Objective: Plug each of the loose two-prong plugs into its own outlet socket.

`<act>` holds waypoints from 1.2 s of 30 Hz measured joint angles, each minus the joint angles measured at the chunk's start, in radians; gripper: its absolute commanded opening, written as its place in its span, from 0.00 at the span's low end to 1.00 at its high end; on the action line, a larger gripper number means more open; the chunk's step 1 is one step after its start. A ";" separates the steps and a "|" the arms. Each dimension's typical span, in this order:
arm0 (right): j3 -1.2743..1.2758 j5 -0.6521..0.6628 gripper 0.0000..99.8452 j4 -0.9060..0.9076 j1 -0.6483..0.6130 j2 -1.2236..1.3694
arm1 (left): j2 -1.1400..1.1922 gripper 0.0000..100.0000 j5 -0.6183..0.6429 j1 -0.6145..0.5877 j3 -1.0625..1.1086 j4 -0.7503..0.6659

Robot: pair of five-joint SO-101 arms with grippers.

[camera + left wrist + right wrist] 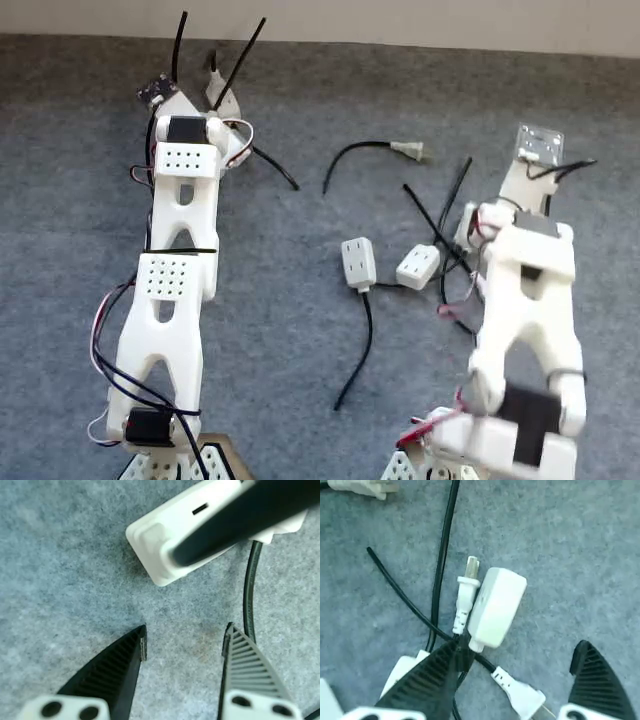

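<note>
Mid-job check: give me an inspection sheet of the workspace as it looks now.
Surface: grey carpet, flat.
Job's things: socket and second socket mid-table; loose plug farther back; second plug alongside a socket, unplugged.
Clutter: nothing seen.
Grippers: left claw open above bare carpet; right claw open near the second plug.
Cables: black cords, some crossing beside the second socket.
Surroundings: pale wall along the far edge.

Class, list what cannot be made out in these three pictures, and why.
Left wrist view: white plastic socket block, far end hidden behind a blurred black bar.
Right wrist view: pale two-prong plug, cut off by the picture's edge.
High view: white corded socket block, slots too small to count.
</note>
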 measured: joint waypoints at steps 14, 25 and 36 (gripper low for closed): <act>-0.446 -0.068 0.05 0.057 0.032 0.548 | 0.000 0.26 0.000 0.000 0.000 0.000; -0.881 -0.068 0.01 0.663 -0.052 0.578 | 0.000 0.26 0.000 0.000 0.000 0.000; -0.887 0.029 0.01 0.925 -0.327 0.578 | 0.000 0.26 0.000 0.000 0.000 0.000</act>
